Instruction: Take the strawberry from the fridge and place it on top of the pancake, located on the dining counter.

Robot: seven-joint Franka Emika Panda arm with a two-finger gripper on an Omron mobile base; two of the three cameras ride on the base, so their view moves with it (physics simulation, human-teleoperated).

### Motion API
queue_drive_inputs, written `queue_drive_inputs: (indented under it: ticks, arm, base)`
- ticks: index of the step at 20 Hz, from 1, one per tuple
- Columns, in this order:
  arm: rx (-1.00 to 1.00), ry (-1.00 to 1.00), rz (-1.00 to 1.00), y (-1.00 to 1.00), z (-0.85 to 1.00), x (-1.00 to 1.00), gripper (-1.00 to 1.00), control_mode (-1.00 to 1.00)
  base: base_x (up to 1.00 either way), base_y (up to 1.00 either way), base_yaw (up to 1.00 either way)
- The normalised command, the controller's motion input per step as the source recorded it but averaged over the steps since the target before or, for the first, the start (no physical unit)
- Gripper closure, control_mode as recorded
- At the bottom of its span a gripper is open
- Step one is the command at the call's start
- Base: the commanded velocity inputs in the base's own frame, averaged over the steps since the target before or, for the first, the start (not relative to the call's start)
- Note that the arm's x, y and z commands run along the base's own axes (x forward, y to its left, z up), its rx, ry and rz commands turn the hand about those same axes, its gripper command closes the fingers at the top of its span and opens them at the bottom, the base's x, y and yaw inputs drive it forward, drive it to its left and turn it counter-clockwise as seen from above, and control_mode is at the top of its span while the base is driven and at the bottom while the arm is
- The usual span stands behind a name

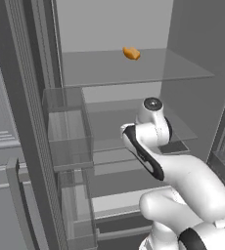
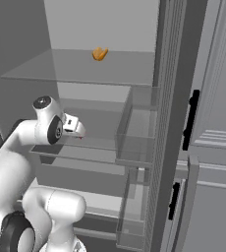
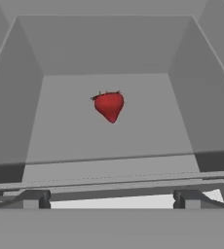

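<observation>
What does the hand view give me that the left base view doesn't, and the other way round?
Hand view: the strawberry lies in a walled bin, straight ahead of the open gripper, clear of both fingertips.

Left base view: an orange-brown lump sits on the upper shelf, clear door bins hang on the left, and the arm reaches in at mid height.

Both: the open fridge interior.

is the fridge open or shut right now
Open. The fridge interior is exposed in both base views, with glass shelves and an orange-brown lump on the top one; the hand view shows the strawberry inside.
</observation>
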Motion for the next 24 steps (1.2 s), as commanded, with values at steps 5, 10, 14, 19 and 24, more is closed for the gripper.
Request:
queue_drive_inputs:
  ticks: [5, 10, 14, 19, 24]
  arm:
    - [0.00, 0.00, 0.00, -0.06, -0.21, 0.39, -1.00, -1.00]
    - [0.00, 0.01, 0.01, -0.02, -0.25, 0.37, -1.00, -1.00]
    - [0.00, 0.02, 0.00, 0.00, -0.26, 0.38, -1.00, -1.00]
    - [0.00, 0.02, 0.00, 0.00, -0.22, 0.38, -1.00, -1.00]
    - [0.00, 0.03, 0.00, 0.00, -0.13, 0.42, -1.00, -1.00]
  base:
    - [0.00, 0.00, 0.00]
    - [0.00, 0.00, 0.00]
    - [0.00, 0.00, 0.00]
    - [0.00, 0.00, 0.00]
    - [0.00, 0.00, 0.00]
